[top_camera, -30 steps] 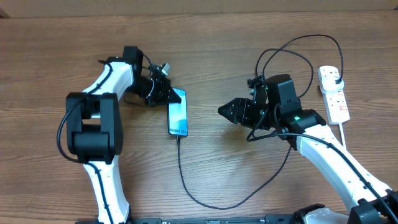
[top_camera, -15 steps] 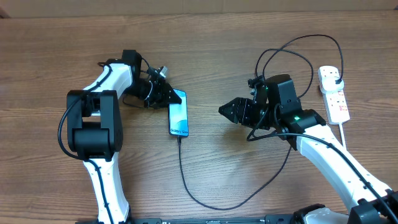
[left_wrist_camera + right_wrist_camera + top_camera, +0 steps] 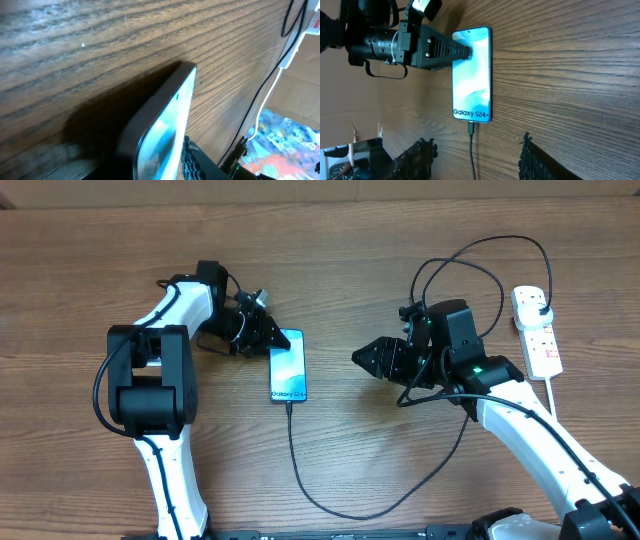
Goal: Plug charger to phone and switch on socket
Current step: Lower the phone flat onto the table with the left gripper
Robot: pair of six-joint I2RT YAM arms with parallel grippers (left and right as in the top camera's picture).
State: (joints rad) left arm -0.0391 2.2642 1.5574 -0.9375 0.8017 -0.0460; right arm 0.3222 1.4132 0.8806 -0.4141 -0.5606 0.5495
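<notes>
The phone [image 3: 288, 370] lies on the wooden table with its screen lit; it also shows in the right wrist view [image 3: 471, 75], reading "Galaxy S24+". My left gripper [image 3: 268, 335] is partly open at the phone's far end, and the left wrist view shows the phone [image 3: 165, 125] edge-on between the fingers. The charger [image 3: 300, 470], a thin black cable, is plugged into the phone's near end [image 3: 471, 131]. It loops round to a black plug [image 3: 541, 304] in the white socket [image 3: 537, 332]. My right gripper [image 3: 358, 358] is open and empty, right of the phone.
The socket's thick white cord [image 3: 552, 395] runs down the right side of the table. Loops of black cable [image 3: 470, 265] arch above my right arm. A cardboard edge runs along the back of the table.
My left gripper has shifted slightly towards the near side of the table. The right arm has not moved.
</notes>
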